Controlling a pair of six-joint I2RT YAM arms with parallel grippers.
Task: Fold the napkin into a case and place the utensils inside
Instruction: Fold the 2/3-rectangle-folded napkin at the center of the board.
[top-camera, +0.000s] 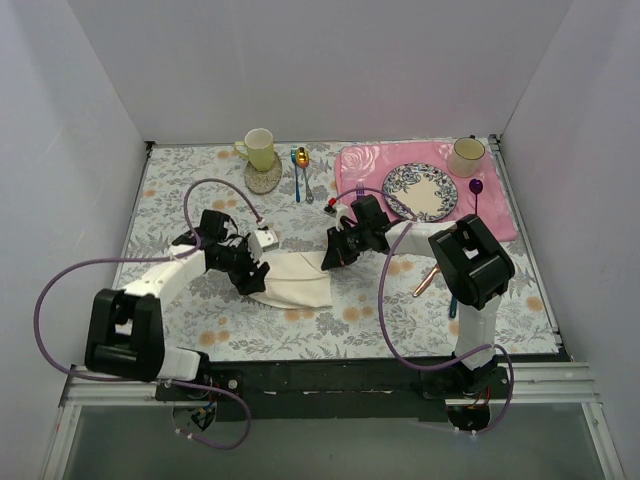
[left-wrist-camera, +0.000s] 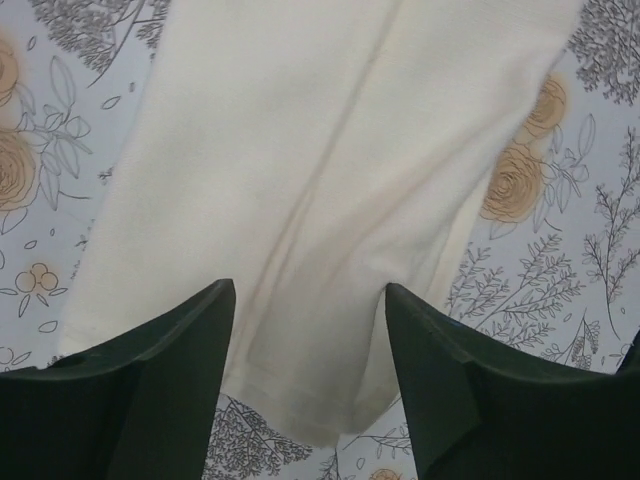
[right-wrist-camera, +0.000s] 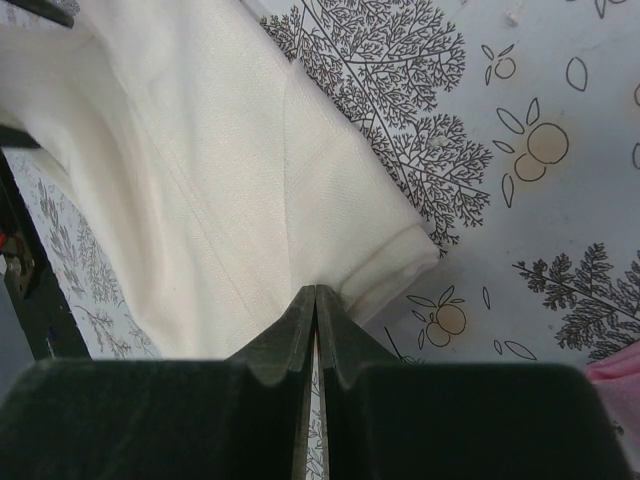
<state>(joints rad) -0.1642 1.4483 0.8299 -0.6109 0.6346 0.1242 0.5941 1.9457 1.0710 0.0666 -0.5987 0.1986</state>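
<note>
Two tools work the napkin (top-camera: 297, 281) on the floral worktop (top-camera: 330, 325): our left tool (left-wrist-camera: 308, 290) stands open over one end, and our right tool (right-wrist-camera: 315, 292) is closed on the opposite edge. The copper knife (top-camera: 424, 283) lies to the right. Farther back we see the teal-handled spoon (top-camera: 299, 172), a yellow mug (top-camera: 260, 148), and a plate (top-camera: 420, 192) and cream cup (top-camera: 466, 156) on a pink placemat (top-camera: 360, 165). We cannot tell what the cups hold.

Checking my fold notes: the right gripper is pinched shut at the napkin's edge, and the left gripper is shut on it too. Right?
No: the left gripper is open, its jaws apart over the napkin, as the left wrist view shows. The right gripper is indeed pinched shut at the napkin's edge.
</note>
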